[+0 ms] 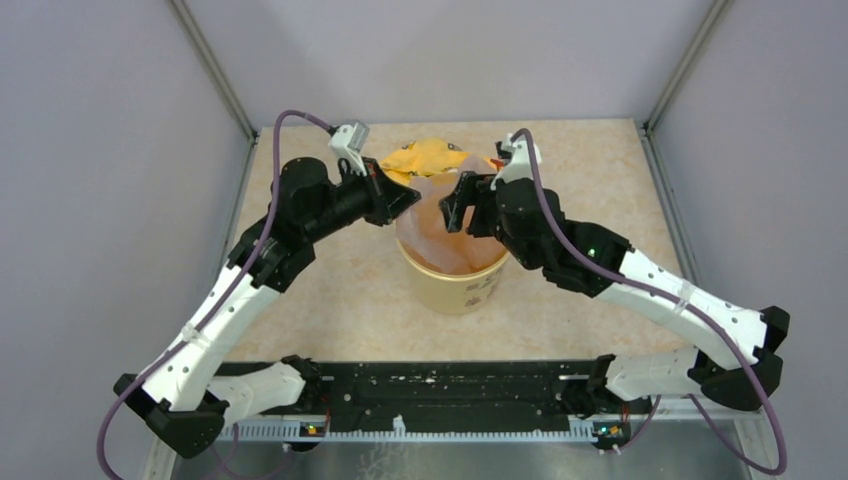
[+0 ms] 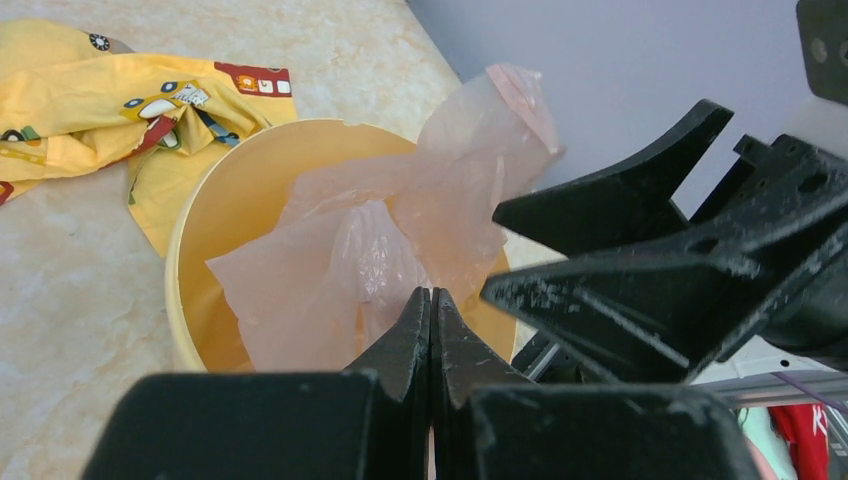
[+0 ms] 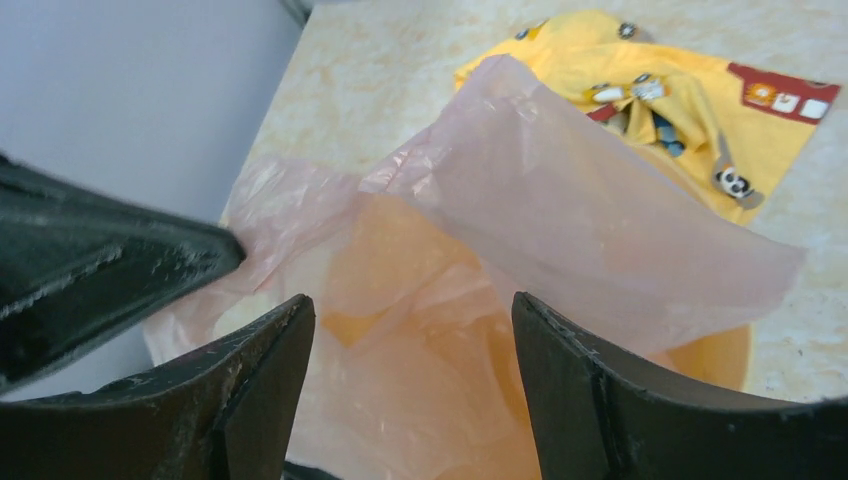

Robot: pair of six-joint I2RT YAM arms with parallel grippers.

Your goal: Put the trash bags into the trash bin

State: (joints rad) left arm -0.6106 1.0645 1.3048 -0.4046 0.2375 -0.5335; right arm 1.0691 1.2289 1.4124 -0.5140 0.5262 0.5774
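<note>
The trash bin (image 1: pixel 455 288) is a pale yellow bucket in the middle of the table. The pale pink trash bag (image 1: pixel 438 222) sits partly inside it and stands above the rim. In the left wrist view the bag (image 2: pixel 400 225) fills the bin's orange-yellow inside (image 2: pixel 215 230). My left gripper (image 2: pixel 432 293) is shut, with its tips pinched at the bag's near edge. It is at the bin's left rim in the top view (image 1: pixel 408 200). My right gripper (image 3: pixel 410 320) is open above the bag (image 3: pixel 560 215), at the bin's right side (image 1: pixel 458 208).
A crumpled yellow printed cloth (image 1: pixel 428 157) lies on the table just behind the bin, and also shows in the left wrist view (image 2: pixel 110 95) and the right wrist view (image 3: pixel 690 95). Grey walls close in the left, right and back sides. The two grippers are close together over the bin.
</note>
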